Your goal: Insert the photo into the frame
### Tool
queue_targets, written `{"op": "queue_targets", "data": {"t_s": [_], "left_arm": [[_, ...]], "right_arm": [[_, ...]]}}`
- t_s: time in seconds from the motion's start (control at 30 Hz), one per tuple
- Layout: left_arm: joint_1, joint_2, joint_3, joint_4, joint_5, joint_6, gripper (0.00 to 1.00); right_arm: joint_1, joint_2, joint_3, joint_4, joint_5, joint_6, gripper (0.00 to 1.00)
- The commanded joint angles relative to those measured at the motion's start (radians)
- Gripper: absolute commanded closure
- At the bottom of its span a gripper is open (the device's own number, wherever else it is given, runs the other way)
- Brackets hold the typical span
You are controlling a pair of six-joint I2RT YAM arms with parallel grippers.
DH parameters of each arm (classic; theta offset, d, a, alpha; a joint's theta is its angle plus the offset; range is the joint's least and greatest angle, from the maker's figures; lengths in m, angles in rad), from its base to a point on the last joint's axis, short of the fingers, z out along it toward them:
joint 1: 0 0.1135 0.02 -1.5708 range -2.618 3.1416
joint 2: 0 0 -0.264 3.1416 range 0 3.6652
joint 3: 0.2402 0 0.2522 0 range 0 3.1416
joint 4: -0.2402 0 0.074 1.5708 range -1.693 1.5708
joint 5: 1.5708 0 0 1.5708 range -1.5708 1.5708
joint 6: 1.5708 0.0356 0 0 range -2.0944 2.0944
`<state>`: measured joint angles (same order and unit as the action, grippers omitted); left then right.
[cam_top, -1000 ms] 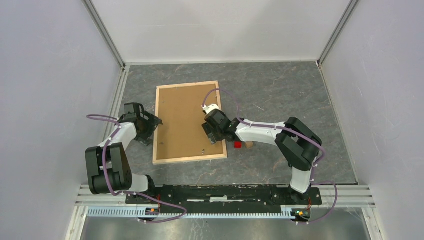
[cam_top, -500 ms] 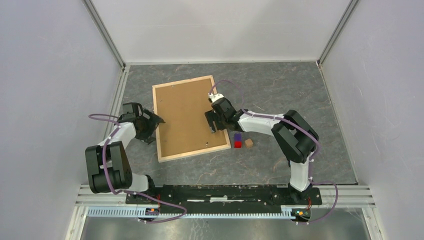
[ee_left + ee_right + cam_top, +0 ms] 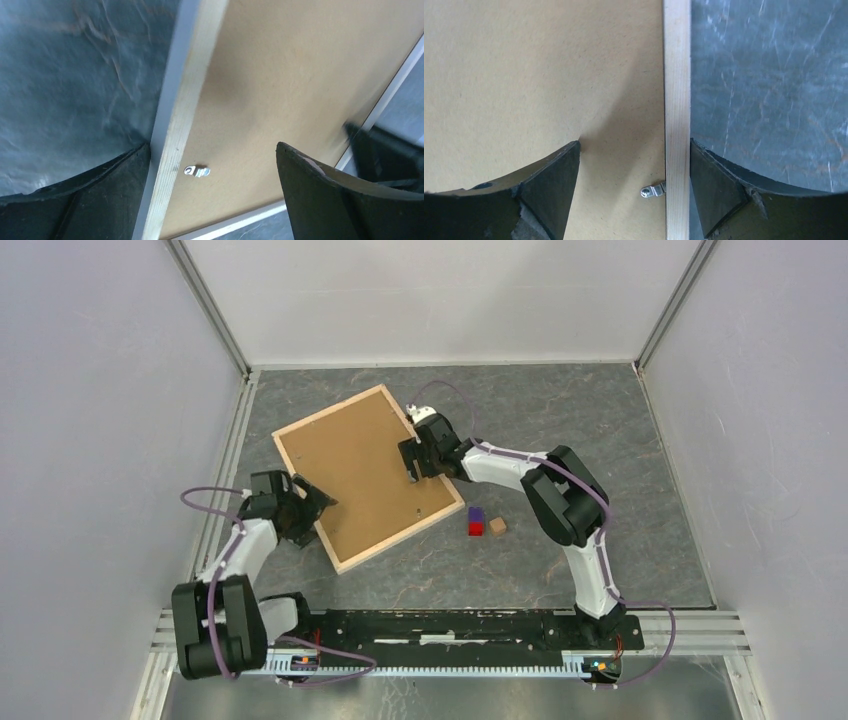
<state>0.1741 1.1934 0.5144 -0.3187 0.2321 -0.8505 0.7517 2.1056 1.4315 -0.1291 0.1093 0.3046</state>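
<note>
Frame (image 3: 330, 411) face down on tabletop (image 3: 560, 410), brown backing board (image 3: 365, 475) uppermost, left claw (image 3: 212, 146) wide astride one slat, right claw (image 3: 634, 142) wide astride opposite slat

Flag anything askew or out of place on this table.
The frame lies face down, brown backing board up, turned diagonal to the edges of the table. No photo is visible. A red-and-blue block and a small wooden block sit loose near its right corner.
</note>
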Motion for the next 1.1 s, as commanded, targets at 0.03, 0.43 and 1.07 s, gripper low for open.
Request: {"op": "queue_targets", "data": {"t_s": [0.03, 0.43, 1.07], "left_arm": [[-0.161, -0.184, -0.11, -0.096, 0.144, -0.102, 0.0], [-0.22, -0.449, -0.005, -0.255, 0.11, -0.01, 0.0], [-0.271, -0.286, 0.31, -0.102, 0.136, 0.24, 0.0]], "right_arm": [[0.039, 0.136, 0.178, 0.022, -0.198, 0.008, 0.18], [0.068, -0.024, 0.342, -0.436, 0.14, 0.046, 0.14], [0.109, -0.663, -0.488, -0.043, 0.191, 0.303, 0.02]]}}
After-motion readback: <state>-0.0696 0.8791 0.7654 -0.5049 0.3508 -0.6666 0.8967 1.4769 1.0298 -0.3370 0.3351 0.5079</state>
